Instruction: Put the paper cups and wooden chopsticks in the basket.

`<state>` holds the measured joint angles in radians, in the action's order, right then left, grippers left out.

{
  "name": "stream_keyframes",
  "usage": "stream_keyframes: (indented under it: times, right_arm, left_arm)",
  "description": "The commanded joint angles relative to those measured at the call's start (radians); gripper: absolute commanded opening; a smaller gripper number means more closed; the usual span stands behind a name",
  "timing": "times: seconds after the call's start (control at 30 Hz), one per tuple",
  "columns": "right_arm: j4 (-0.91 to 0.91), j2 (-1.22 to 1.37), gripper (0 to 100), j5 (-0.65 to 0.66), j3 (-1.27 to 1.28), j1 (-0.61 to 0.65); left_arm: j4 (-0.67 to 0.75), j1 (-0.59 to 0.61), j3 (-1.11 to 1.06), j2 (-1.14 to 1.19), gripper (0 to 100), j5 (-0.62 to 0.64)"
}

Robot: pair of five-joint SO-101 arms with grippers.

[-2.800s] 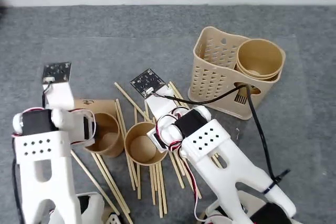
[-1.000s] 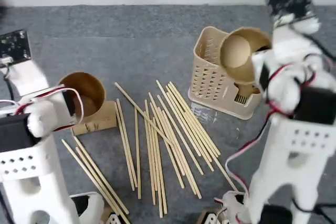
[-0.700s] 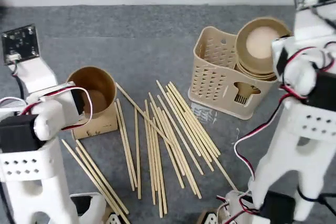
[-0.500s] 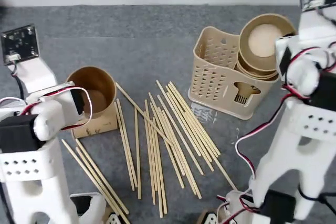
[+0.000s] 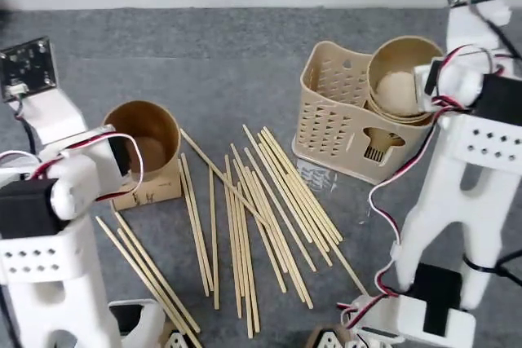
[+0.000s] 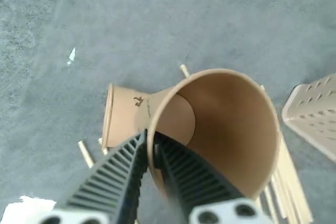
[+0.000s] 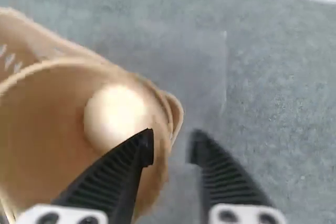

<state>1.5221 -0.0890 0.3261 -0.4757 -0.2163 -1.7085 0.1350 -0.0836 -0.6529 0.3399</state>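
Observation:
My left gripper is shut on the rim of a brown paper cup, held above the table at the left. Under it another paper cup lies on its side. Many wooden chopsticks are spread over the mat in the middle. The beige slotted basket stands at the back right with nested paper cups in its right part. My right gripper is open astride the top cup's rim, one finger inside and one outside.
Three chopsticks lie beside my left arm's base near the front edge. The grey mat has free room behind the left cup and in front of the basket. A black cable hangs beside my right arm.
My right arm carried its cup over the basket and lowered it into the nested cups, and its fingers have parted. My left arm lifted its cup and is still moving.

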Motion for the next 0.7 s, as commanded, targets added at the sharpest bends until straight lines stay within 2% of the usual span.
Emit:
stream_keyframes:
  times: [0.0,0.13,0.23,0.43,0.67]
  right_arm:
    - [-0.041,-0.012,34.0,-0.100,-0.074,-0.008]
    - [-0.025,-0.015,36.8,-0.169,-0.160,-0.005]
    - [0.053,-0.048,36.8,-0.178,-0.195,-0.012]
    - [0.263,-0.096,36.8,-0.178,-0.193,-0.025]
    - [0.272,-0.171,36.8,-0.186,-0.110,-0.120]
  left_arm:
    - [0.014,-0.077,0.099,0.003,1,0.041]
    - [0.026,-0.195,0.186,0.009,1,0.130]
    - [0.078,-0.282,0.219,0.011,1,0.199]
    - [0.262,-0.450,0.217,0.014,1,0.285]
    - [0.480,-0.554,0.179,0.015,1,0.299]
